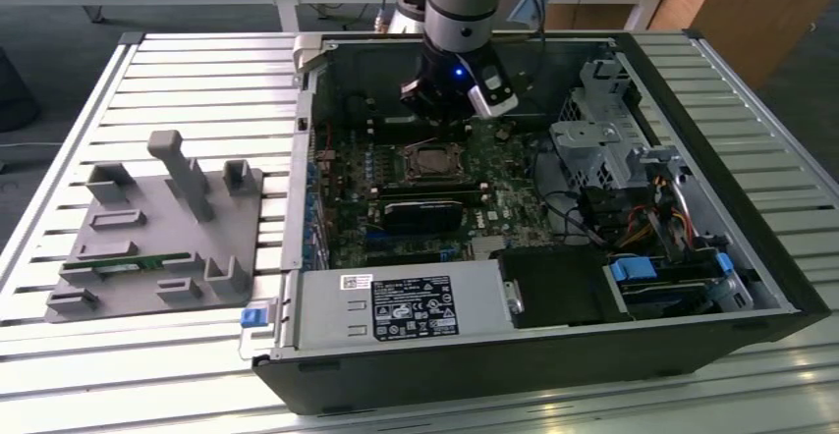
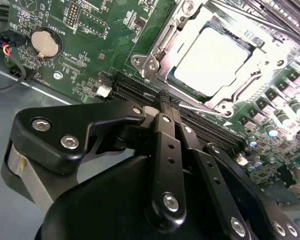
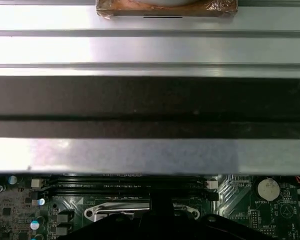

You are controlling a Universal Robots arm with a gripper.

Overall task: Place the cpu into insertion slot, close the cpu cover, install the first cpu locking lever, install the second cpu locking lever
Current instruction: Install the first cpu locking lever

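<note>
In the upper middle of the exterior view, the gripper (image 2: 166, 100) hangs low inside the open computer case (image 1: 734, 287), just beside the socket (image 1: 430, 162). In the second wrist view its fingers (image 2: 162, 125) are pressed together, with their tips right over the long black memory slots (image 2: 132, 90). Nothing is caught between them.

The chip (image 2: 212, 62) lies flat in the socket, and the silver cover (image 2: 157, 50) appears folded down around it. A thin bright rod (image 2: 205, 109) runs along the near edge of the socket. It is probably a locking lever, though the glare makes that unsure.

The main risk is the tight clearance. A sideways push from here could scrape the fingertips across the memory slots or the green board (image 2: 80, 60). If the lever slips off the fingertips under load, it could spring back. If the chip is not fully seated, pressure on the cover could damage the pins beneath it.
</note>
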